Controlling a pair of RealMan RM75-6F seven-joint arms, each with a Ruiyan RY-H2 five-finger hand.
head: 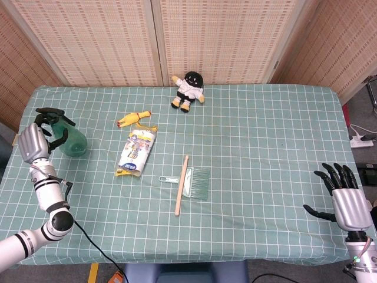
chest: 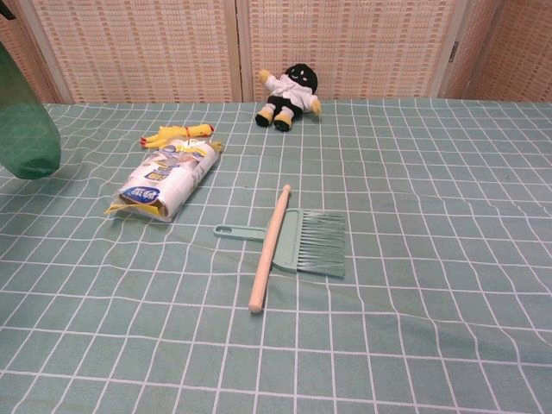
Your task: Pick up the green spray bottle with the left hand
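Note:
The green spray bottle [head: 75, 143] with a black trigger head stands at the table's left edge. In the chest view only the bottle's green body [chest: 28, 129] shows, at the far left border. My left hand [head: 36, 141] is right beside the bottle on its left, and its dark fingers [head: 57, 139] curl around the bottle's neck below the trigger. The bottle's base sits at cloth level; I cannot tell whether it is lifted. My right hand [head: 344, 197] hovers near the front right corner with its fingers spread and nothing in it.
A yellow rubber chicken [head: 134, 118], a bagged package [head: 136, 153], a green brush and a separate wooden stick across it lie mid-table. A black-headed doll [head: 188, 90] sits at the back. A checked green cloth [head: 265, 147] covers the table.

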